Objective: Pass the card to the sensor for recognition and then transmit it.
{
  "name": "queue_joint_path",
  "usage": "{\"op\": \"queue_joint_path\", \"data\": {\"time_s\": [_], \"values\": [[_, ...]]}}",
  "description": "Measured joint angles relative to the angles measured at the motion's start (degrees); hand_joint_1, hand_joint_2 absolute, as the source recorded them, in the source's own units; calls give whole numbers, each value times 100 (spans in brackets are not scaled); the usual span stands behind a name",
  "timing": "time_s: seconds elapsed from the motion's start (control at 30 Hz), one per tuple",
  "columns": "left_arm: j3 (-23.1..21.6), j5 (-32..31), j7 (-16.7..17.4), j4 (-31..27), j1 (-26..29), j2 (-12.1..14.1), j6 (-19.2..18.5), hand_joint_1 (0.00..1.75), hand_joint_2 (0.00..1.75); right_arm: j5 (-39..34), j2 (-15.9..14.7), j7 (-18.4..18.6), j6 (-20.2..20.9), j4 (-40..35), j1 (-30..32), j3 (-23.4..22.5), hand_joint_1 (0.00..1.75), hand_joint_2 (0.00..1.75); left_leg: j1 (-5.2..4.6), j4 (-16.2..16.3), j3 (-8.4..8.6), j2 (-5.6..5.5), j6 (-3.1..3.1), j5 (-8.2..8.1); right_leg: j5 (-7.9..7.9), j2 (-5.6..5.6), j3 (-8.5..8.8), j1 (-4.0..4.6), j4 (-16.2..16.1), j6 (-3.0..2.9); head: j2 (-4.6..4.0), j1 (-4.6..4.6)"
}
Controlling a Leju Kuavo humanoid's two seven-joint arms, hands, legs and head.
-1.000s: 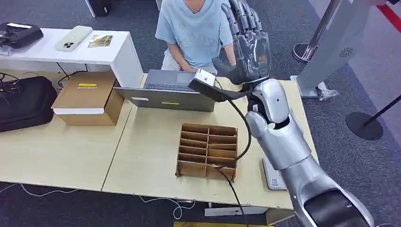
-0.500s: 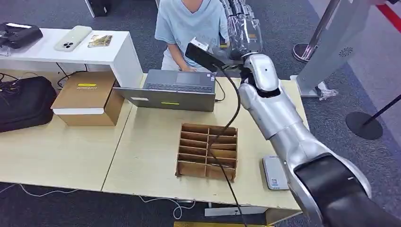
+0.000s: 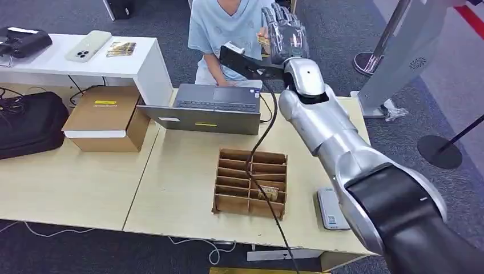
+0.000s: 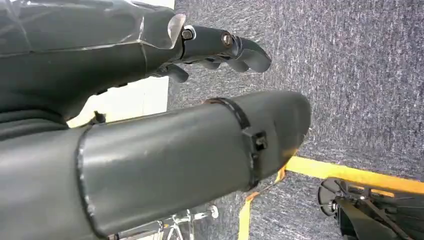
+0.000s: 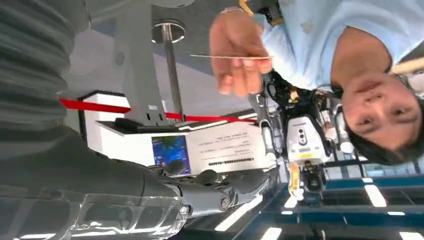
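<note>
Silver arm: the robot's right arm reaches up and away across the pale wood table (image 3: pixel 171 188), towards a person (image 3: pixel 228 28) in a light blue shirt at the far side
Right hand: raised in front of the person (image 3: pixel 285 37); the right wrist view shows its dark fingers (image 5: pixel 235 187) stretched out and slightly apart, with nothing in them
Card: a thin card (image 5: pixel 230 57), seen edge-on in the right wrist view, pinched in the person's hand (image 5: pixel 240 55); it is apart from the robot's fingers; in the head view a small yellowish corner of it (image 3: pixel 263 40) shows just left of the right hand
Left hand: seen close in the left wrist view (image 4: pixel 220 50), over grey carpet; thick thumb in front, dark fingers curled in a little; whether they close on anything I cannot tell
Sensor: a flat grey device (image 3: pixel 331 208) lies on the table's near right part, just right of the tray
Tray: a brown cardboard divider tray (image 3: pixel 251 182) stands on the table, near the middle
Laptop: grey, open, on the far side of the table (image 3: pixel 208 108), in front of the person
Box: a cardboard box (image 3: pixel 105 117) left of the laptop
White shelf: far left (image 3: pixel 85 63), bearing a phone (image 3: pixel 88 45)
</note>
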Motion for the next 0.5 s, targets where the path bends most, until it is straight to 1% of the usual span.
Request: {"op": "queue_joint_path", "data": {"time_s": [0.4, 0.43, 0.47, 0.5], "values": [[0, 7, 0, 0, 0, 0, 15, 0, 0, -87, 4, -15, 31, 312, -155, -157, 0, 175, 1, 1, 1, 1, 0, 0, 0, 1, -1, 1, 1, 0, 0, -2], [0, 4, 0, 0, -1, 0, 15, 0, 0, -90, 4, -20, 31, 330, -160, -181, 37, 175, 1, 1, 1, 1, 0, 0, 0, 1, -1, 1, 1, 0, 0, 0], [0, 4, 0, 0, -1, 0, 15, 0, 0, -105, 4, -26, 24, 349, -163, -203, 148, 175, 1, 1, 1, 1, 0, 0, 0, 1, -1, 1, 1, 0, 0, 0], [0, -2, 0, 0, 0, 0, 15, 0, 0, -133, 4, -46, 18, 363, -163, -221, 175, 175, 1, 1, 1, 1, 0, 0, 0, 1, -1, 1, 1, 0, 0, 0]]}}
